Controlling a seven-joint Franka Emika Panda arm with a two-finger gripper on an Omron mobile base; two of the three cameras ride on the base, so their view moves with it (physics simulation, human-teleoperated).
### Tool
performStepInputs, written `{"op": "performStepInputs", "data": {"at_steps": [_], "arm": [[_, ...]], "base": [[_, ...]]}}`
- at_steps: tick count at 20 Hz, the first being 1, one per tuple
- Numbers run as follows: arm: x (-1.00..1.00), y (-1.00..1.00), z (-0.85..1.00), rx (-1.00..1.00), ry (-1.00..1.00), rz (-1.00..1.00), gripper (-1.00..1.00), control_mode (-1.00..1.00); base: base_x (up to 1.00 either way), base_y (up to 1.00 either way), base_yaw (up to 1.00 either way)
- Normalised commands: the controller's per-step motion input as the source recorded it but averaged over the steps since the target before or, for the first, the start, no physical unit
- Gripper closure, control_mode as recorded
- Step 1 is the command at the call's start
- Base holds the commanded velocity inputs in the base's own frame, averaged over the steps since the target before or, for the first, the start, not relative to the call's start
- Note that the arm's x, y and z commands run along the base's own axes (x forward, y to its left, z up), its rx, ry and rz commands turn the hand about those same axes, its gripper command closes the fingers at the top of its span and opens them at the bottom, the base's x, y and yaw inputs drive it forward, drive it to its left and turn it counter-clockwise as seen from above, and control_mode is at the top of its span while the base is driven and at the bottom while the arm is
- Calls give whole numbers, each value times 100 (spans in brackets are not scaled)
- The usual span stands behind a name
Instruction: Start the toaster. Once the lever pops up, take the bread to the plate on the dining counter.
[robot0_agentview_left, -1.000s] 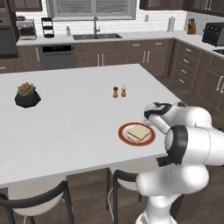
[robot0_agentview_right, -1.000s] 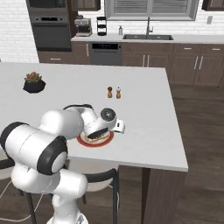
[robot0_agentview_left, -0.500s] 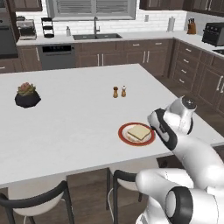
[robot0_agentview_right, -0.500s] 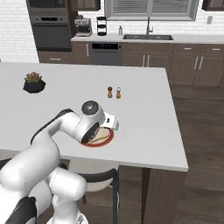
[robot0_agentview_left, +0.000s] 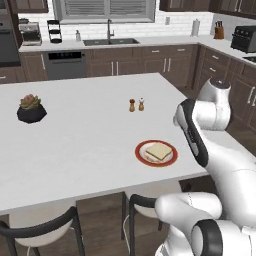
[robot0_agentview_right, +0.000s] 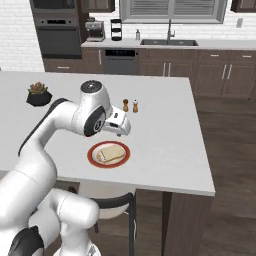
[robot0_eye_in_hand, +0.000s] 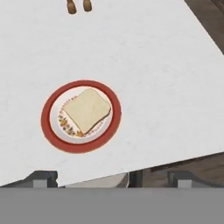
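Since the bread (robot0_eye_in_hand: 89, 109) already lies on the plate (robot0_eye_in_hand: 49, 133), at 11 o'clock from my empty, wide-apart gripper (robot0_eye_in_hand: 107, 180), I retreat.

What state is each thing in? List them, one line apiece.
Thin square slice of pale tan bread: lying flat on the plate, released.
Round red-rimmed plate with white centre: on the white dining counter near its edge, holding the bread.
Two-finger gripper: open, empty, raised above the plate.
Two small brown shakers: upright, side by side.
Dark potted plant: upright on the counter.
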Motion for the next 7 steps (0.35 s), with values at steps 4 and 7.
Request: {"op": "performStepInputs", "data": {"at_steps": [4,7], "arm": [[-91,-5,47,0,13,-14,-100,-100],[-100,-6,1,0,0,-17,-100,-100]], "base": [[0,0,0],[0,0,0]]}}
